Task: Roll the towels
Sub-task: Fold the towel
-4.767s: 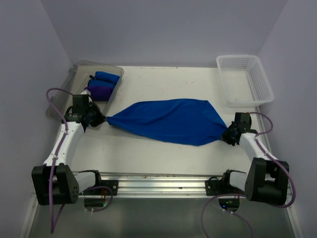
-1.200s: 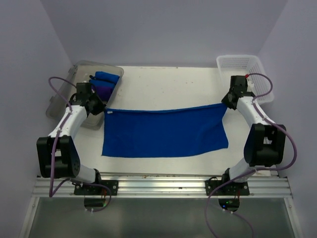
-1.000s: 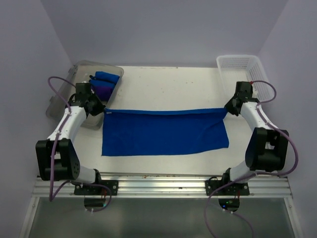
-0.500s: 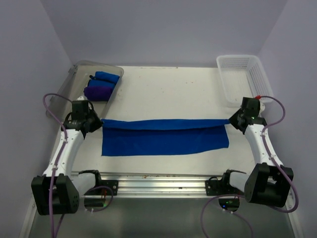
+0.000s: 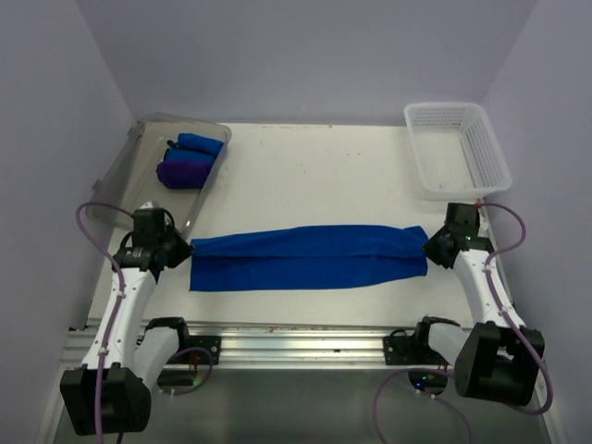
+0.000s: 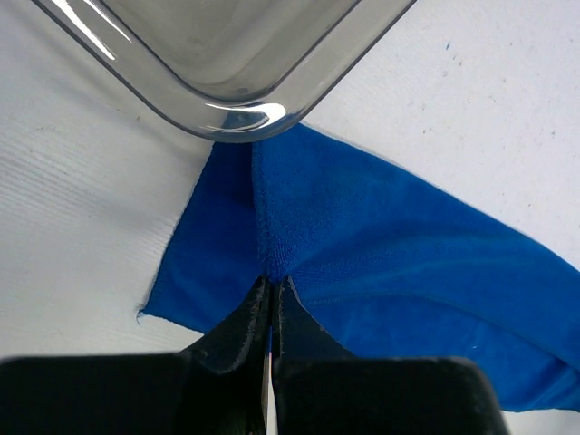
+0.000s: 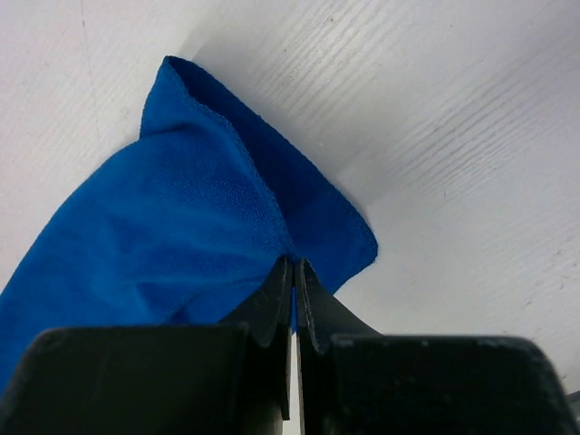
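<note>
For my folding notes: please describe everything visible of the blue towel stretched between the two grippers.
The blue towel is royal blue, soft fleecy cloth with a stitched hem. It lies only partly on the table as a long strip, folded over lengthwise. The left gripper pinches its left end, the right gripper its right end.

One royal blue towel (image 5: 305,256) is partly lifted off the table, folded lengthwise into a long band, and held stretched between the left gripper (image 5: 185,248) and the right gripper (image 5: 428,250), an end pinched in each. A rolled blue towel (image 5: 199,144) and a rolled purple towel (image 5: 182,172) are seen side by side, well beyond the left gripper.
</note>
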### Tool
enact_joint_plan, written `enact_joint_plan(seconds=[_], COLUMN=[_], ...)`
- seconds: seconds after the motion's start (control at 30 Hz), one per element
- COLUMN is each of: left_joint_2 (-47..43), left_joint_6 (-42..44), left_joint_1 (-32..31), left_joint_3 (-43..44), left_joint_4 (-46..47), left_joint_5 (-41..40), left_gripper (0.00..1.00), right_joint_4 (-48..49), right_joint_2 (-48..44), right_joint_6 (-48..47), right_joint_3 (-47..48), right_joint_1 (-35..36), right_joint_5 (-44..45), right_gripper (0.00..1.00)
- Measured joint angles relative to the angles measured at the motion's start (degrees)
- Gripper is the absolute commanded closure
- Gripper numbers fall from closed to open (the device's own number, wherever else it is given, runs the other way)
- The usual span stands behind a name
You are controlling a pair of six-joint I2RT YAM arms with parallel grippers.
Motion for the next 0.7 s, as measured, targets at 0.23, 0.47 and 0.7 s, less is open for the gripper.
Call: enact_joint_plan(seconds=[0.23,0.47,0.7], left_joint_2=[-3.10,-4.39,-5.40], left_joint_6=[-1.01,-1.09,-1.09], left_joint_1=[0.00,0.00,0.00], left_joint_3=[2.58,4.39,4.20], left_joint_4=[-4.44,-7.28,-9.88], left_joint_5=[-0.04,-0.85,-2.58], left_gripper=[1.00,1.00,1.00], right_joint_4=[-2.71,-5.05,-5.42], right_joint_2=[-3.19,-3.02,-6.05], right_joint_6=[-0.63,-1.60,-1.60], right_joint_3=[0.74,1.42,0.20], right_joint_1=[-0.61,-4.76,-5.49], right_joint_5=[2.60,3.50,3.85], right_gripper=[1.00,1.00,1.00])
